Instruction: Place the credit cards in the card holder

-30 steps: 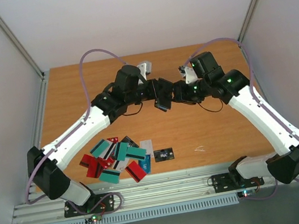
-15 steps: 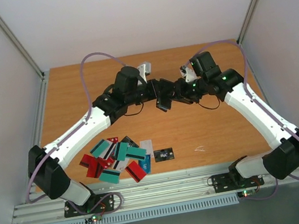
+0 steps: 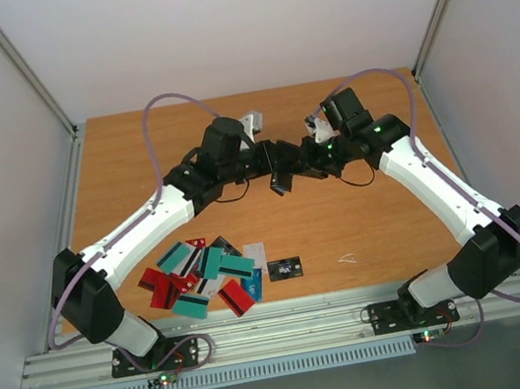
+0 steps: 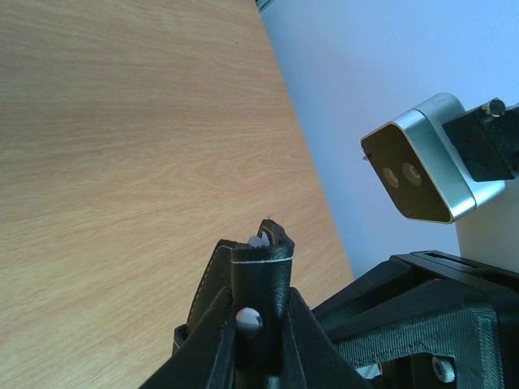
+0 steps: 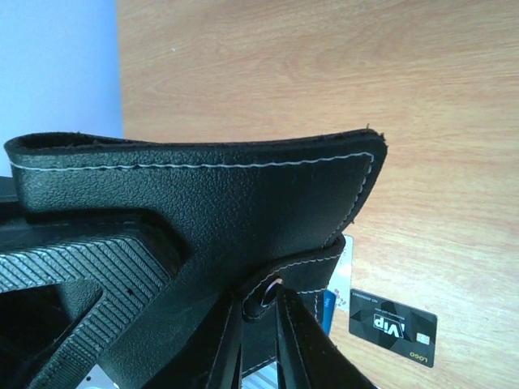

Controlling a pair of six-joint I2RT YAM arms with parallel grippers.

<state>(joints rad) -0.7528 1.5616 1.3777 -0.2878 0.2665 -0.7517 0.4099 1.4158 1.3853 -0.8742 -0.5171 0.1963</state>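
The card holder (image 3: 280,173), a small black stitched case, hangs in the air over the middle of the table between both arms. My left gripper (image 3: 275,164) is shut on it; in the left wrist view the case (image 4: 261,263) stands up between the fingers (image 4: 212,340), its snap stud showing. My right gripper (image 3: 303,163) meets it from the right and is shut on the holder's snap strap (image 5: 280,284), with the black flap (image 5: 203,194) spread above. The credit cards (image 3: 202,276), teal, red and blue, lie in a loose pile on the table near the left arm's base.
A flat black card with white print (image 3: 285,268) lies alone to the right of the pile, also seen under the holder as the VIP card (image 5: 393,327). The right wrist's camera housing (image 4: 422,166) sits close to the left gripper. Grey walls enclose the wooden table (image 3: 134,156).
The right arm has swung left and closed in on the card holder, and its jaws have narrowed from part open to shut on the strap. The left arm holds still.
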